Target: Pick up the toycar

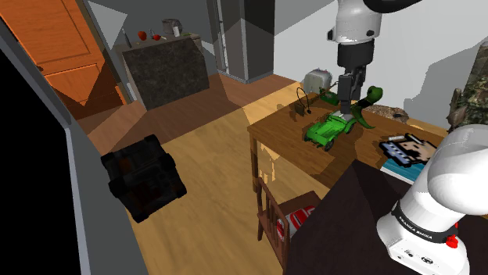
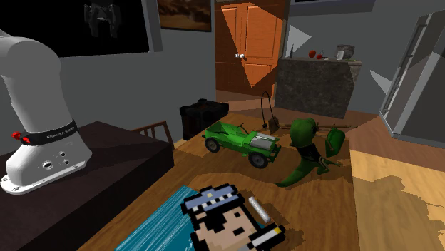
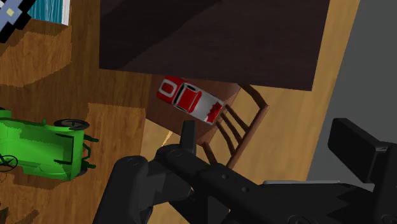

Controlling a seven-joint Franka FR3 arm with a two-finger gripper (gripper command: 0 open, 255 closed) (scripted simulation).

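A green open-top toy car (image 1: 328,131) stands on the wooden table (image 1: 274,139), with a green dinosaur figure (image 1: 366,105) just behind it. The second exterior view has the car (image 2: 239,141) side-on and the dinosaur (image 2: 307,148) on its right. My black gripper (image 1: 342,109) hangs high in the air, away from the car. In the wrist view the fingers stand apart around nothing, so the gripper (image 3: 254,143) is open, and the green car (image 3: 44,143) lies off to the side of the fingers. A red and white toy car (image 3: 191,100) rests on a wooden chair below the table edge.
A blue book with a pixel-face figure (image 1: 407,152) lies near the dark stand (image 1: 344,203). A thin black hooked piece (image 2: 268,107) stands behind the green car. A black case (image 1: 143,178) sits on the floor, and a stone-faced counter (image 1: 164,70) is further back.
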